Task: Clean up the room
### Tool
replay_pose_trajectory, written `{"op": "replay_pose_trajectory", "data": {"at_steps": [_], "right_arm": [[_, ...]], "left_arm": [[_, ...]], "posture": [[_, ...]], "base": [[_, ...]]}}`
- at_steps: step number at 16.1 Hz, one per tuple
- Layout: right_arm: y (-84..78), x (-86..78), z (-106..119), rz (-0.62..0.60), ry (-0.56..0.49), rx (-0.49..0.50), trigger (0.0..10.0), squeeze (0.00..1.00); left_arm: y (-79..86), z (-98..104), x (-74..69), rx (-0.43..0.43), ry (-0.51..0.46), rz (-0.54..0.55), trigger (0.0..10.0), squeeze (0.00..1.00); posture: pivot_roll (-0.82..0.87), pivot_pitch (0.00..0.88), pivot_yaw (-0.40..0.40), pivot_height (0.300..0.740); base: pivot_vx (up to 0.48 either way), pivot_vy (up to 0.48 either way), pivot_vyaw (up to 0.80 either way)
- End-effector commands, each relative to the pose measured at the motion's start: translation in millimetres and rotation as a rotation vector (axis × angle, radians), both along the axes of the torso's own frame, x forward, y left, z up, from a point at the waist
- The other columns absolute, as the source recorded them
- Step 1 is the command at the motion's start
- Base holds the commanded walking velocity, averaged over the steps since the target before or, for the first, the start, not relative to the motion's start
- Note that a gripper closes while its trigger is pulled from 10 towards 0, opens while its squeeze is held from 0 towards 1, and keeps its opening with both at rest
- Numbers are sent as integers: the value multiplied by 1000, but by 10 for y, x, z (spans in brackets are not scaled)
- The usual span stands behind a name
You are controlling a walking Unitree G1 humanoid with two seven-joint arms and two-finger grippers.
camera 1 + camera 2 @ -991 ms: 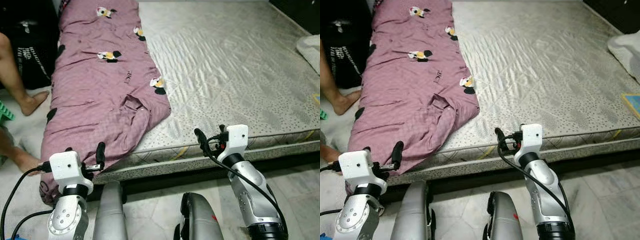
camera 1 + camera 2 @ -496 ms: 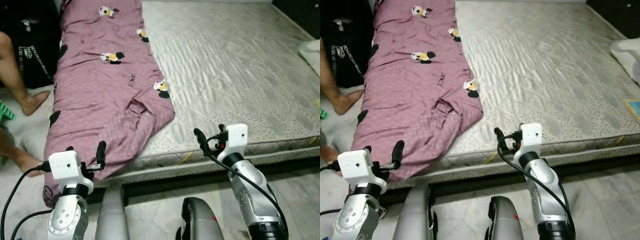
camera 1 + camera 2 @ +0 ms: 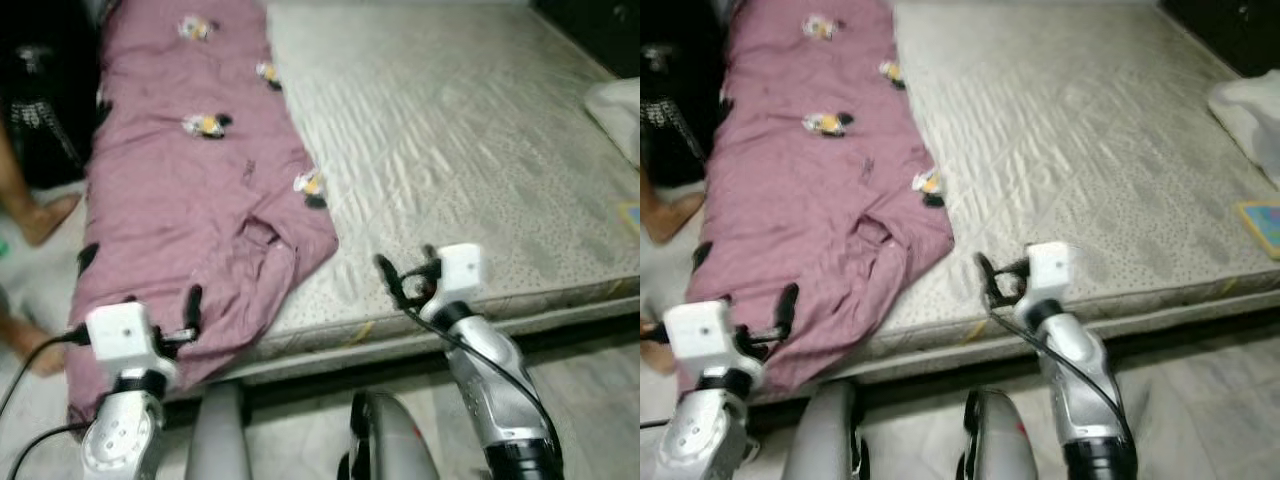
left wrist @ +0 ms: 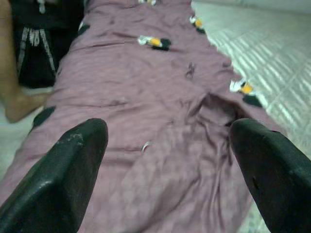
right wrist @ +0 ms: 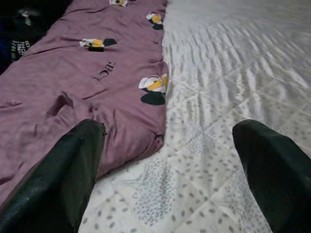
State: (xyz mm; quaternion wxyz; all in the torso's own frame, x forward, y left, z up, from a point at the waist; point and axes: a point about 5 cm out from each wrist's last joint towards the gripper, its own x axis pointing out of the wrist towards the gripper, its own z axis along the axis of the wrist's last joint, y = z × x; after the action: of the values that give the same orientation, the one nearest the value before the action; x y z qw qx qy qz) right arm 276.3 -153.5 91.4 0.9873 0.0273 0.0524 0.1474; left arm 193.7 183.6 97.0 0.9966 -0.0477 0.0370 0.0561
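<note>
Purple blanket (image 3: 200, 190) is lying along the mattress (image 3: 470, 130), drooping over its near edge, in the head views. Left gripper (image 4: 165, 165) is hovering spread wide over that blanket in its wrist view. Right gripper (image 5: 170, 170) is hanging released above the mattress, beside the blanket's edge.

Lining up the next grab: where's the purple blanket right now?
The purple blanket covers the mattress's left strip, its near end draping over the edge in front of the open left tool.
</note>
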Motion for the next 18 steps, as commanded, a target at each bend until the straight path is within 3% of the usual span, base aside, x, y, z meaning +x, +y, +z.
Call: {"op": "replay_pose_trajectory", "data": {"at_steps": [1,4,10,14,18], "right_arm": [[-129,-18,-23,-38,16,-17,10000,0],[-127,-15,-22,-35,18,-15,10000,0],[-142,-17,10,-33,17,-12,10000,0],[-140,-7,8,-24,21,-18,10000,0],[-127,6,13,-17,19,-15,10000,0]], "left_arm": [[-64,-2,-5,-14,7,-20,10000,0],[-37,-11,36,-16,18,-2,10000,0],[0,5,273,-6,11,11,10000,0],[-25,0,289,-35,16,26,10000,0],[2,3,328,-37,12,51,10000,0]], "posture": [[-4,138,-55,624],[-3,138,-57,624],[-28,156,-67,580],[-28,153,-72,580],[-26,146,-71,535]], "base": [[0,0,0],[0,0,0],[0,0,0],[0,0,0],[0,0,0]]}}
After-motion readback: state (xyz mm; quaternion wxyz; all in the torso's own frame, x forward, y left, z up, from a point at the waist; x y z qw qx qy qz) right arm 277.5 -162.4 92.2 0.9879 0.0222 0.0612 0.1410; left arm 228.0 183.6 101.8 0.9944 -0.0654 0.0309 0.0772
